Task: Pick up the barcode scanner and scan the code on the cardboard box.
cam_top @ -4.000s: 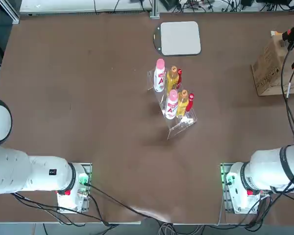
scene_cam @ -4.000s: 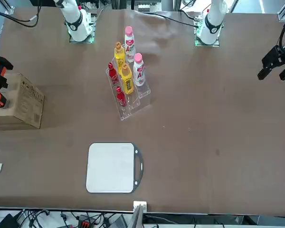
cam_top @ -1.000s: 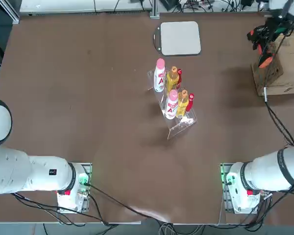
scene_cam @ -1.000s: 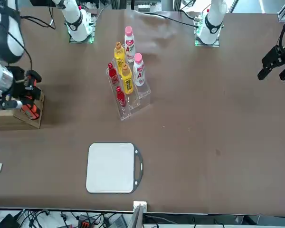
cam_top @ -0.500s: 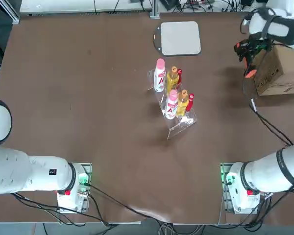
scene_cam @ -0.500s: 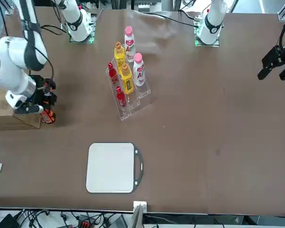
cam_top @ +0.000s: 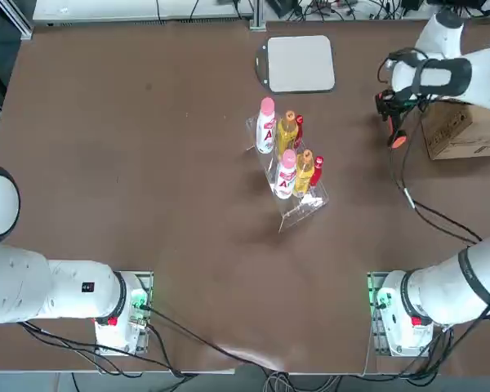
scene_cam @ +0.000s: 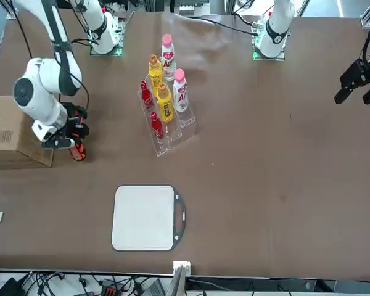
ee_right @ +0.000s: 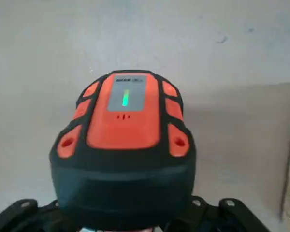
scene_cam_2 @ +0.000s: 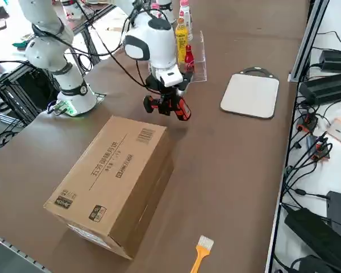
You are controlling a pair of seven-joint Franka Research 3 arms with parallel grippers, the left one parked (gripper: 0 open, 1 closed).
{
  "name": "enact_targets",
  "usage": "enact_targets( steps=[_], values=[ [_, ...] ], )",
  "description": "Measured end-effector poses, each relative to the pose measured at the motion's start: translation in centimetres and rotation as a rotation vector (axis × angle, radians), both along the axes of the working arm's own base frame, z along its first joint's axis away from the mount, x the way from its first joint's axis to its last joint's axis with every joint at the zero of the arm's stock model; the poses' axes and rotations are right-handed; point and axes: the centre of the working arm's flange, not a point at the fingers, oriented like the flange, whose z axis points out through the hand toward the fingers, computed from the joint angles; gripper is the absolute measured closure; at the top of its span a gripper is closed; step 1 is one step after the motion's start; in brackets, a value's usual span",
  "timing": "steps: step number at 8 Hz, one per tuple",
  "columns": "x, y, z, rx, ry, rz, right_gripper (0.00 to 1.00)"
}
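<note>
**Scanner held off the table beside the box**

Brown matting covers the table (cam_top: 147, 163), with cable runs along its far edge. Seen from overhead, the cardboard box (cam_top: 465, 131) sits at about 2 o'clock from the table's centre, close to the right-hand edge; in the right side view (scene_cam_2: 116, 179) it lies flat with printed labels and a barcode on its upper face.

At the box's 9 o'clock, just beside it, the right gripper (cam_top: 389, 106) hangs over the mat, its fingers pressed together on the barcode scanner (cam_top: 394, 122). The scanner is clear of the table, its orange tip (scene_cam: 79, 152) pointing down and away from the arm in the front view. In the right side view the scanner (scene_cam_2: 169, 106) sits under the white wrist, near the box's far corner but apart from it. The wrist camera shows the scanner's black and orange head (ee_right: 124, 145) filling the view, a green light lit on its top.

A clear rack of bottles (cam_top: 287, 159) stands near the table's centre, and a grey pad (cam_top: 299, 63) lies at 12 o'clock from it. A small brush (scene_cam_2: 200, 252) lies on the mat past the box.
</note>
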Motion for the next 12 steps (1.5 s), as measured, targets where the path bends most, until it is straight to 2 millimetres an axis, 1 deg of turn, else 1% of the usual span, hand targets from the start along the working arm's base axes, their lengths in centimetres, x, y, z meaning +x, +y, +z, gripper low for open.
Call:
enact_targets(
  steps=[1, 2, 5, 7, 10, 12],
  values=[
    [0.1, 0.1, -1.3, -0.007, -0.005, 0.002, 0.64],
    [0.1, 0.0, -2.2, -0.012, -0.007, 0.001, 0.65],
    [0.4, 0.1, -3.5, -0.021, -0.036, -0.005, 0.65],
    [0.3, 0.5, -4.3, -0.025, -0.025, -0.004, 0.65],
    [0.0, 0.5, -5.8, -0.032, -0.001, -0.003, 0.65],
    [-0.1, 0.5, -6.4, -0.036, 0.007, -0.003, 0.65]
  ],
)
